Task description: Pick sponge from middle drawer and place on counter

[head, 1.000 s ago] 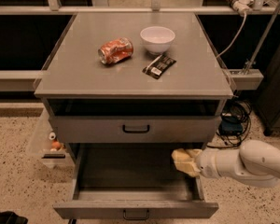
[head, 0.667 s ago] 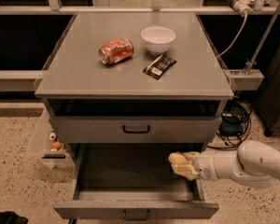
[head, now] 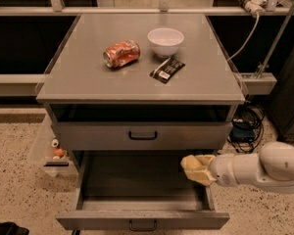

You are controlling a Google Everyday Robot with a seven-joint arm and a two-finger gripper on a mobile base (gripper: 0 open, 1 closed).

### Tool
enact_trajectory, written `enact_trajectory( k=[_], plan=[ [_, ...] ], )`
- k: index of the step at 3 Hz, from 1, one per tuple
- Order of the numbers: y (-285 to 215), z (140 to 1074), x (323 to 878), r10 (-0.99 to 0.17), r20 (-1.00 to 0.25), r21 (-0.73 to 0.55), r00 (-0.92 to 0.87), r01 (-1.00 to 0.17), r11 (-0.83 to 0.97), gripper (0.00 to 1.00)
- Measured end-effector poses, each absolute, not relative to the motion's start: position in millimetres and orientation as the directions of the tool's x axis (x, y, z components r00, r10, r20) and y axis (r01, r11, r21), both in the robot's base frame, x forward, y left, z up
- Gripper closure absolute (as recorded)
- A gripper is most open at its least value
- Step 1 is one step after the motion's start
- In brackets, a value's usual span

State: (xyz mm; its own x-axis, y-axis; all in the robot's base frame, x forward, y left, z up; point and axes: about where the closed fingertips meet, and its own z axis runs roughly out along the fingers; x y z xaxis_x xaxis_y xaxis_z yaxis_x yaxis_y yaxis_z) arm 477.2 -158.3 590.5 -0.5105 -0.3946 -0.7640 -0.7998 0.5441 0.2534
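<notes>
White arm (head: pixel 264 168) reached in horiz. from the right, low, w/ gripper (head: pixel 200 170) over the right side of the open middle drawer (head: pixel 137 220). Fingers were clamped on the sponge (head: pixel 190 163), which stuck out leftward, below counter (head: pixel 88 82) level.

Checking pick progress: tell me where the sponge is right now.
Camera view, lower right: the sponge is held in the gripper over the open middle drawer, right side.
</notes>
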Motion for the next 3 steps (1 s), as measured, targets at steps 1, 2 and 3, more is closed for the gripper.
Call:
enact_trajectory(
  k=[1,2,3],
  plan=[
    [-177.8,686.9,456.9,-0.516,-0.785,0.089,-0.343,-0.887,0.453,1.0],
    [-187.0,766.2,440.7,-0.598,-0.774,-0.021,-0.209,-0.935,0.354,1.0],
    [-185.9,842.4,456.7,-0.627,-0.776,-0.123,-0.075,-0.956,0.266,1.0]
  ],
)
